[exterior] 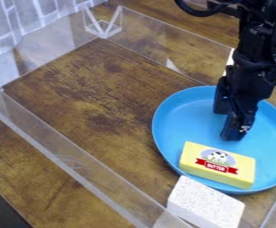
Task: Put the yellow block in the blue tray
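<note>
- I see the block [219,164] lying flat inside the tray [182,120], at the near edge of it, its long side running left to right and a little downward to the right.
- Its blue-and-white oval label with a red banner faces up; I cannot read the writing at this size.
- The block's near right corner reaches the tray's rim; whether it overhangs the rim I cannot tell.
- The tray sits on the counter [93,98] at the right, and its right side is cut off by the picture's edge.
- My claw [233,134] points straight down over the middle of the tray, just beyond the block and apart from it.
- The claw stands spread wide and has hold of nothing; its black fingers [229,130] end low over the blue floor of the tray, and I cannot tell whether the tips touch it.
- The arm [257,62] rises black from the claw to the top right corner.
- A white speckled sponge [206,203] lies on the counter outside the tray, just in front of the block, close to the tray's rim.
- The counter is dark worn wood, and clear plastic walls [34,116] stand around it on the left, the far side and the near side.
</note>
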You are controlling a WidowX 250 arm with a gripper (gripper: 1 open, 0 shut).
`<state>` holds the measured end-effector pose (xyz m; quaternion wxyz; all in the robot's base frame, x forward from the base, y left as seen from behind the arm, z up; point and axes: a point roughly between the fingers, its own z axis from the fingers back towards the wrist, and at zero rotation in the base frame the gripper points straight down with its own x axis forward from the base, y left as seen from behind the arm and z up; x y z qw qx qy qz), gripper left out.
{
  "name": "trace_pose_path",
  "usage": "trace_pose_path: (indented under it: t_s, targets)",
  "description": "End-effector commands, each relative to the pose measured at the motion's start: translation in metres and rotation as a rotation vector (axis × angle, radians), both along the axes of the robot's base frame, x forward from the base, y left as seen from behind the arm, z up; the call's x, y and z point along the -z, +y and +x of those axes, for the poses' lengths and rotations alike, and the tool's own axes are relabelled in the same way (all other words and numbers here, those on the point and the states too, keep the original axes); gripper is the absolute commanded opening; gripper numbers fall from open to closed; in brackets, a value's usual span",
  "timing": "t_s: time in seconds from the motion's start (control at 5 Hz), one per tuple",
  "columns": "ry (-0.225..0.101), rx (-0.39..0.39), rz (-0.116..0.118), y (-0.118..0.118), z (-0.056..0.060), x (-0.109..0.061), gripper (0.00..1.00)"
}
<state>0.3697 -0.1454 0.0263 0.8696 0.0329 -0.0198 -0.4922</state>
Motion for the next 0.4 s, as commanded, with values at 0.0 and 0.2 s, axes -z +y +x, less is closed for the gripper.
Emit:
trace_pose_path:
  t_s: [0.0,0.2]
  targets:
    - [-0.042,-0.028,-0.011,0.0063,0.0088,-0.0095,1.00]
    - [-0.042,-0.033,-0.010,0.0076,0.0097,-0.0086,1.00]
